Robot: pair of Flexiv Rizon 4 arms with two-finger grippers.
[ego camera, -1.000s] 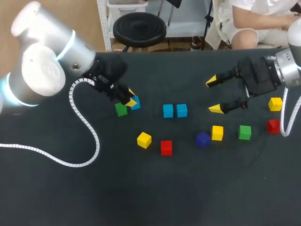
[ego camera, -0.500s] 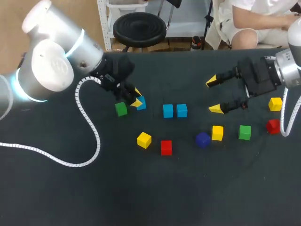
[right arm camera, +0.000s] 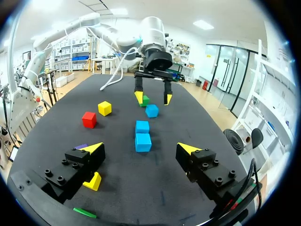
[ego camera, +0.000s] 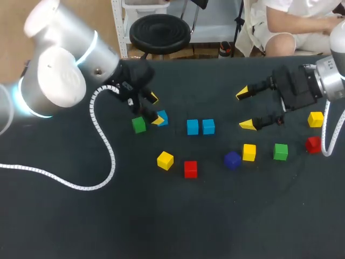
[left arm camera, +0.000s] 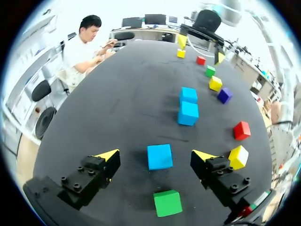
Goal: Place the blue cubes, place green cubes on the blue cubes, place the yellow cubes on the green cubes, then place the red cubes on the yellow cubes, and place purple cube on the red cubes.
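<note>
The single blue cube [ego camera: 163, 115] is a plain, matte, sharp-edged block resting flat on the table [ego camera: 161, 226], a dark, flat, cloth-like surface. The cube sits between the fingers of the left gripper [ego camera: 156, 109]. In the left wrist view the jaws stand wide apart, with a visible gap between each yellow tip and the cube, so nothing is gripped. The left green cube [ego camera: 138, 125] lies just beside this blue cube, on the gripper's near side and apart from it. The pair of blue cubes [ego camera: 192, 127] rests nearby, toward the table's middle, with the two blocks side by side, a small gap between them. Nearer the front edge are the left yellow cube [ego camera: 165, 160] and the left red cube [ego camera: 190, 169], close together but not touching. The purple cube [ego camera: 232, 160] sits just beside the middle yellow cube [ego camera: 249, 152]. Further right lie the right green cube [ego camera: 280, 151], the right red cube [ego camera: 313, 144] and the far-right yellow cube [ego camera: 316, 119]. The right gripper [ego camera: 245, 109] hangs above the table, right of the blue pair, with its jaws spread wide and empty.
</note>
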